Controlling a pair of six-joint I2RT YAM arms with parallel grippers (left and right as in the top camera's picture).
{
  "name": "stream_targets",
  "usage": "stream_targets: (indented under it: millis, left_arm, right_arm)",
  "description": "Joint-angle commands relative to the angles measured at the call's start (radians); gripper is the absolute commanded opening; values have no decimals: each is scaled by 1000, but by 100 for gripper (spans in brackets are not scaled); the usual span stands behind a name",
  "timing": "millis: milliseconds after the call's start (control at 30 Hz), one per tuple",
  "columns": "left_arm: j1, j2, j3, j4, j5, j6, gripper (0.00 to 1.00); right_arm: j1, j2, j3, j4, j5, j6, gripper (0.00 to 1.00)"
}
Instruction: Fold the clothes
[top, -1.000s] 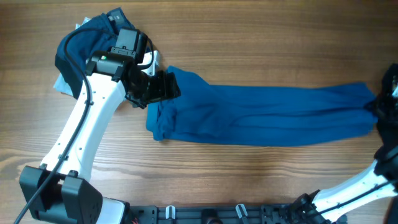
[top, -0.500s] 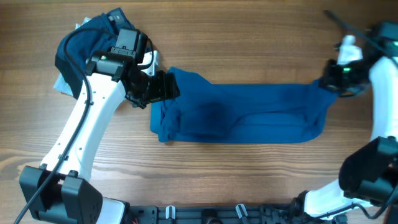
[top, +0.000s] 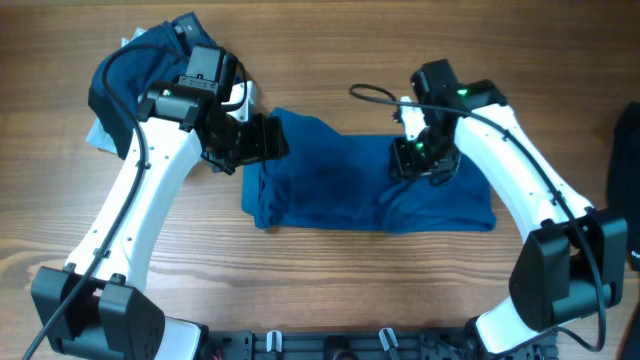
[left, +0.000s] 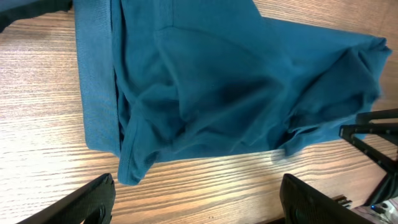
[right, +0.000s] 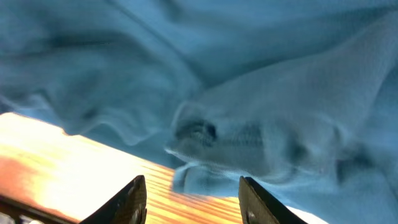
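While the blue shirt (top: 330, 190) lies rumpled mid-bench (top: 330, 60), the right pincer (top: 418, 165) hangs over it, parted, gripping nothing; the left pincer (top: 264, 140) stands wide open at the shirt's left end. Dark clothes (top: 125, 70) sit heaped far left.

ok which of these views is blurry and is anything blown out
Right wrist: the blue shirt is soft and smeared throughout, and the wooden table glows overexposed orange at lower left. Left wrist: sharp, with the fabric weave and wood grain crisp. Overhead: in focus and evenly lit, with no glare.
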Motion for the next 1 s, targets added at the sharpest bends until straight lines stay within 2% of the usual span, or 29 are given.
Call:
stream_targets:
  millis: [0, 167, 200, 267, 300, 467, 500, 633, 700, 800, 867, 900, 933, 967]
  left_arm:
    - [5, -14, 11, 2, -22, 3, 85]
    - [5, -14, 11, 2, -23, 3, 85]
    - [5, -14, 11, 2, -23, 3, 85]
    - [5, -14, 11, 4, -23, 3, 85]
    - [5, -14, 11, 5, -23, 3, 85]
    - [5, -14, 11, 21, -23, 3, 87]
    - [5, -14, 11, 27, -23, 3, 87]
    - [5, -14, 11, 44, -23, 3, 87]
    - [5, -14, 11, 43, -23, 3, 87]
    - [5, -14, 11, 45, -23, 3, 87]
    - [5, -14, 11, 51, -23, 3, 87]
    - [5, -14, 11, 54, -23, 3, 87]
    - [5, -14, 11, 59, -23, 3, 88]
    - [5, -14, 11, 63, -23, 3, 88]
  right_arm:
    - [2, -35, 2, 3, -40, -5, 48]
    - [-137, -62, 0, 6, -11, 19, 41]
    - [-161, -58, -1, 7, -10, 22, 36]
    - [-229, -49, -22, 16, -6, 21, 17]
    - [-245, -46, -42, 25, -3, 20, 16]
    - [-250, -43, -182, 109, -74, -74, 52]
    - [-244, -43, -211, 150, -106, -103, 56]
    - [-219, -43, -245, 271, -161, -165, 56]
    - [-211, -43, -245, 291, -188, -193, 53]
    - [-209, -43, -245, 330, -182, -214, 53]
    - [-209, -43, -245, 348, -182, -215, 46]
    - [-209, -43, -245, 355, -167, -214, 48]
    - [-209, -43, -245, 359, -148, -214, 58]
    - [-209, -43, -245, 362, -141, -215, 63]
